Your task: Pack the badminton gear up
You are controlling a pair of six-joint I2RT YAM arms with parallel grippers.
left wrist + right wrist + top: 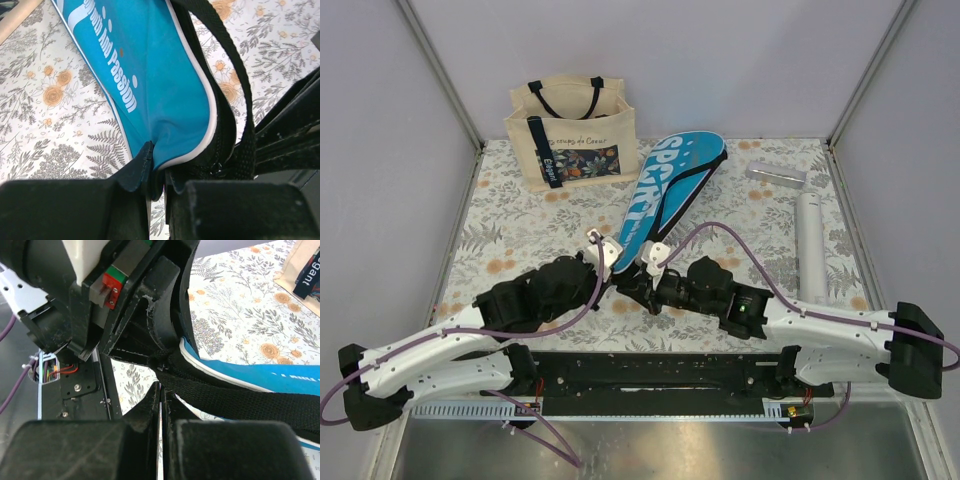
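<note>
At the middle of the flower-printed surface (510,240), in the lower part of the overhead view, both arms meet at the narrow end of the blue case (655,195). The case has its narrow end held up off the table and slants from there up to the right, with its white SPORT lettering showing and a black strap (692,180) along its right-hand edge. The left fingers (605,257), reaching in from the lower left, pinch the case's tip. In the left wrist view the blue fabric with its white piping is caught between the two dark pads, which stand only a little apart around it. The right fingers (647,264), reaching in from the lower right just beside the left ones, are pressed together. In the right wrist view their tips sit against the black strap where it meets the case's end, and I cannot tell whether anything thin is caught between them. The white tube (810,245) lies on its side at the right of the frame, well apart from the case, with a small silvery piece (775,175) lying above it. The beige tote (575,135) with dark handles stands upright at the upper left, near the case's wide end but not touching it.
</note>
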